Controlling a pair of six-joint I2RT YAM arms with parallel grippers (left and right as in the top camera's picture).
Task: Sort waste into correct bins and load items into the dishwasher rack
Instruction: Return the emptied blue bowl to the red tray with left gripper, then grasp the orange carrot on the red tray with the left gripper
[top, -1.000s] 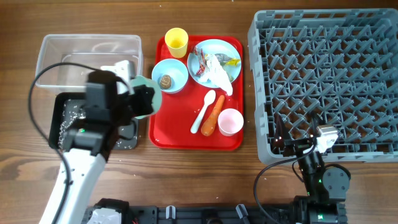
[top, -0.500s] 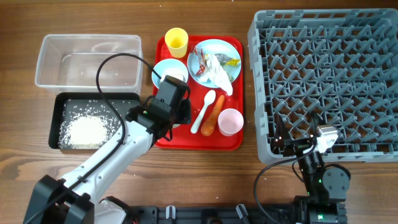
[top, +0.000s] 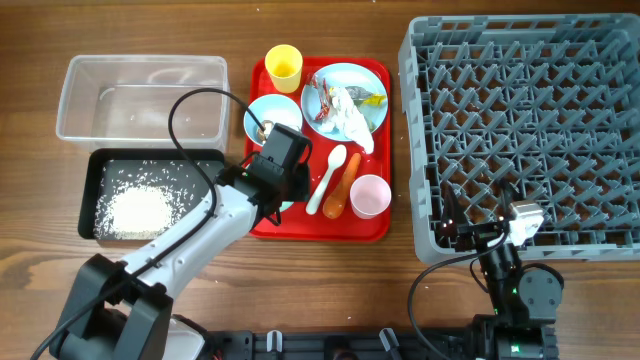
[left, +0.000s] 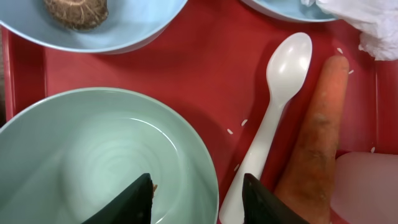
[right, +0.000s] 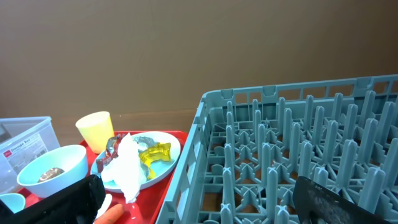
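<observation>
The left gripper (left: 198, 200) hangs over the near-left part of the red tray (left: 205, 68). Its jaws are apart and straddle the rim of the mint bowl (left: 81, 155), one finger inside and one outside, neither pressed to it. The bowl sits upright on the tray. From overhead the arm's black body hides most of it, so only the left wrist view shows the bowl and the grip clearly. Just past it stands the blue bowl (left: 124, 25) holding the brown lump (left: 76, 9). To the right the spoon (left: 280, 81) lies alongside the carrot (left: 317, 130), with the pink cup (left: 367, 186) by the carrot's near end. The overhead view gives the wider layout. The clear tub (top: 140, 95) stands left of the tray, and the black tray (top: 95, 180) in front of it holds a pile of rice (top: 135, 210). The yellow cup (top: 284, 65) is at the red tray's far edge, and the rack (top: 520, 130) is to the right. A few stray grains on the red surface show only up close. The plate (top: 345, 100) carries the tissue (top: 352, 115) and the red wrapper (top: 322, 92). The right wrist view, low and side-on, adds the silver-yellow wrapper (right: 154, 152) curled on that plate. The right gripper (right: 199, 199) sits at the rack's near edge, well away from the tray — its fingers are wide apart and hold nothing.
</observation>
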